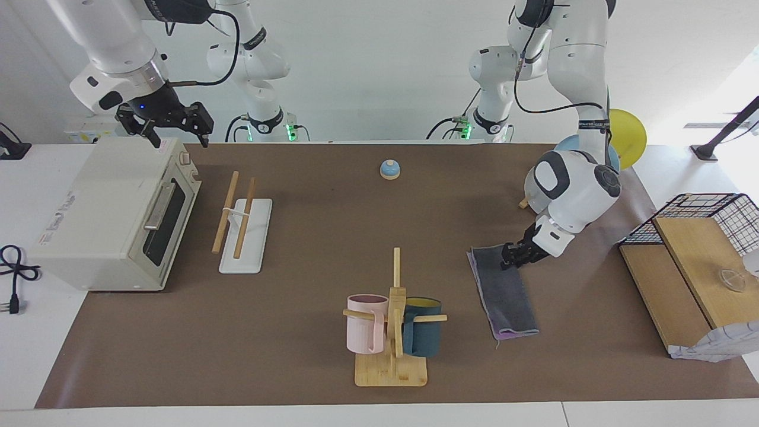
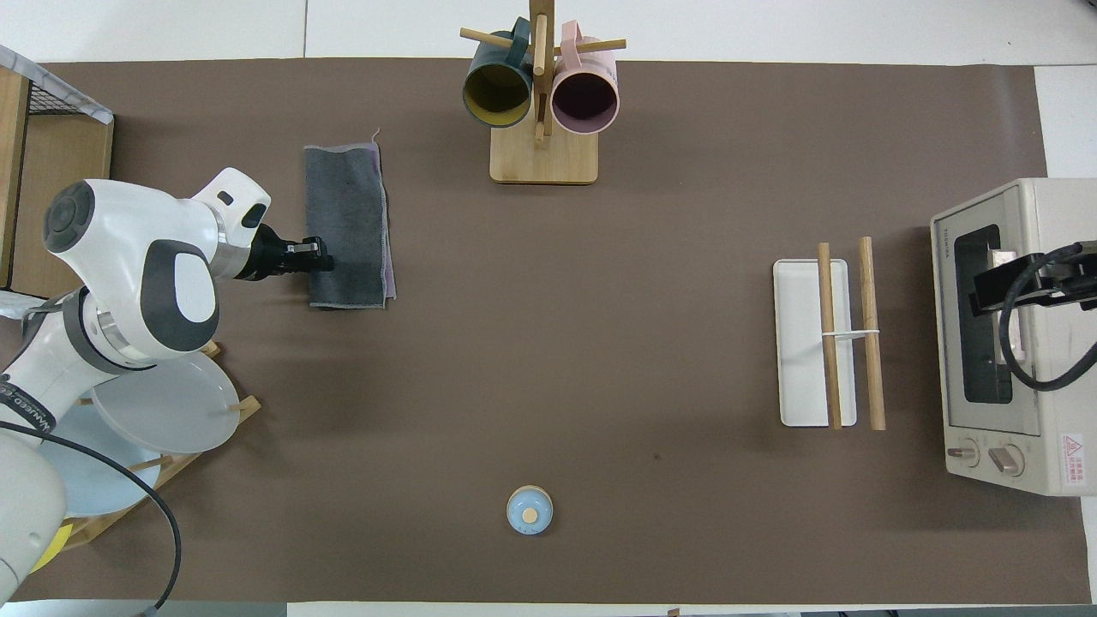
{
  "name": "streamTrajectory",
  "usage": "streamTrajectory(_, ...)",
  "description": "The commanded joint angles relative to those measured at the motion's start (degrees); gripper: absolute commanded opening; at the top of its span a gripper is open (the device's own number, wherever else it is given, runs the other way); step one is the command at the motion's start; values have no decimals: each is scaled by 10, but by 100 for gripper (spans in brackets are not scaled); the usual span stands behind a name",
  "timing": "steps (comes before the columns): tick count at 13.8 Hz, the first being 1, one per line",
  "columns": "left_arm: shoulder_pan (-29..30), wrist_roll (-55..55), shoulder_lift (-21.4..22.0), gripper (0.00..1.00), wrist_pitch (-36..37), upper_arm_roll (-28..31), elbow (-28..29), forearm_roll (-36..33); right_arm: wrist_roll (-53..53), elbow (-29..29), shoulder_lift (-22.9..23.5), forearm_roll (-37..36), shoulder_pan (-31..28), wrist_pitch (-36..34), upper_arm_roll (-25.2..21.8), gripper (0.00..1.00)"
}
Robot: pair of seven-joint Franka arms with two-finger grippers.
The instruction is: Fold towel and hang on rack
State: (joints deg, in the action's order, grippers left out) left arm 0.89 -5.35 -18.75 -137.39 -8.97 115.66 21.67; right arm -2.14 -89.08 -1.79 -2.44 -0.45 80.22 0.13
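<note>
The towel point(image 1: 504, 284) lies flat on the brown mat as a long folded strip, dark grey face up with a purple edge showing; it also shows in the overhead view point(image 2: 347, 227). My left gripper point(image 1: 513, 255) is down at the towel's end nearer to the robots, at its edge toward the left arm's end point(image 2: 319, 255). The rack point(image 1: 237, 216), two wooden rods over a white base, stands beside the toaster oven point(image 2: 844, 334). My right gripper point(image 1: 177, 131) is open and empty, raised over the toaster oven, and waits there.
A toaster oven point(image 1: 107, 219) stands at the right arm's end. A mug tree point(image 1: 394, 332) with two mugs stands farther from the robots. A blue bell point(image 1: 389, 169) sits near the robots. A plate stand point(image 2: 163, 403) and a wire-and-wood shelf point(image 1: 694, 261) are at the left arm's end.
</note>
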Motion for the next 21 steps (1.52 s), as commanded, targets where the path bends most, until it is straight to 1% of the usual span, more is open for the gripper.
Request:
streamTrajectory(1,-2,-11,-4,0,9,4,-4,11,-13,-10,-9,13,-12,0,4,100)
streamTrajectory(5,1,-1,-3,0,20,4,-17,13,-13,-10,-9,13,-11,0,4,100)
streamTrajectory(8,0,109,4,0,107,4,-81,10,-13,-10,-9,13,-13,0,2,100)
streamTrajectory(10,-7,191,20,0,131,2,-96,7,-13,-11,-10,12,-14,-2,-1,100)
streamTrajectory(13,-9,349,50,0,153,-25,-113,4,-22,-19,-12,13,-14,4,-7,100)
streamTrajectory(14,-9,405,61,0,160,-33,-120,4,-33,-48,-24,13,-14,21,-7,100)
streamTrajectory(15,-8,460,66,0,172,-44,-133,4,-25,-87,-40,26,-15,66,-7,100)
streamTrajectory(16,-9,510,71,0,180,-54,-145,2,-18,-109,-44,63,-24,89,-8,100)
streamTrajectory(17,-9,565,82,0,182,-63,-149,3,-11,-125,-46,86,-29,95,-9,100)
streamTrajectory(18,-10,633,95,0,181,-75,-150,3,10,-146,-56,92,-26,100,-9,100)
streamTrajectory(19,-11,721,112,0,180,-88,-152,3,48,-166,-63,123,-24,116,-5,100)
streamTrajectory(20,-13,786,128,0,181,-95,-153,3,93,-180,-72,161,-16,120,-4,100)
streamTrajectory(21,-16,851,142,0,181,-99,-153,3,135,-182,-73,182,-12,115,-3,100)
